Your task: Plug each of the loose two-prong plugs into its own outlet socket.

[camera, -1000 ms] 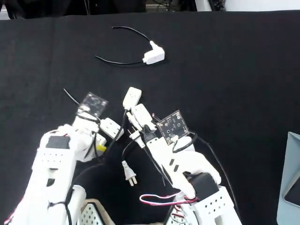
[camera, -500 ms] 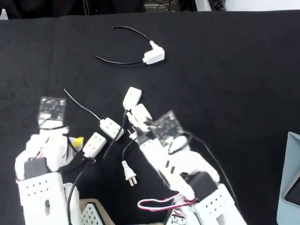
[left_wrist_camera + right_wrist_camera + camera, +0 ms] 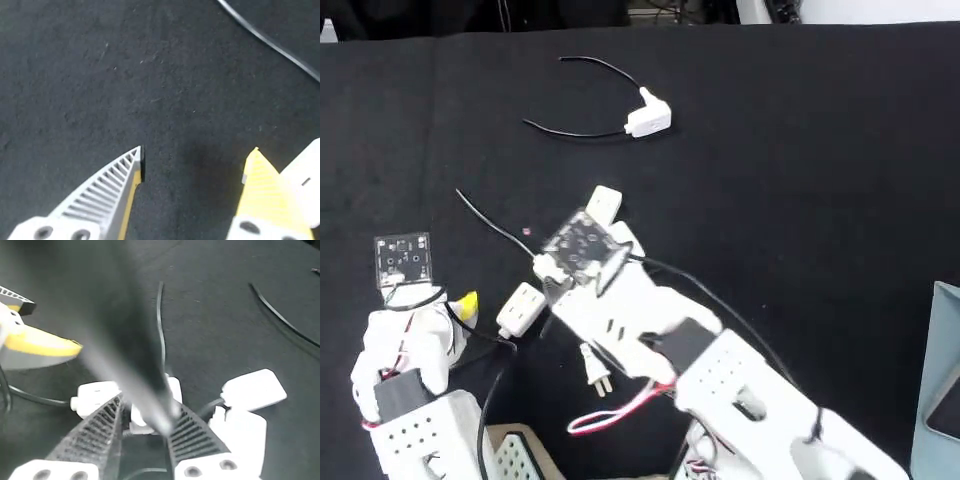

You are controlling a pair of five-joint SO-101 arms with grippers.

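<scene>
Near the middle of the black cloth table (image 3: 800,150), the right gripper (image 3: 148,402) hangs shut above a white plastic socket block (image 3: 140,421). The left gripper (image 3: 197,150) gapes wide, empty. A white two-prong plug (image 3: 592,368) lies loose between the arms.

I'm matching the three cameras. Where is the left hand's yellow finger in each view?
High view: yellow finger at lower left, just left of a white socket block.
Left wrist view: the finger close up, the block beside it.
Right wrist view: the finger farther off, beyond the block.
Shared landmark: the white socket block.
</scene>
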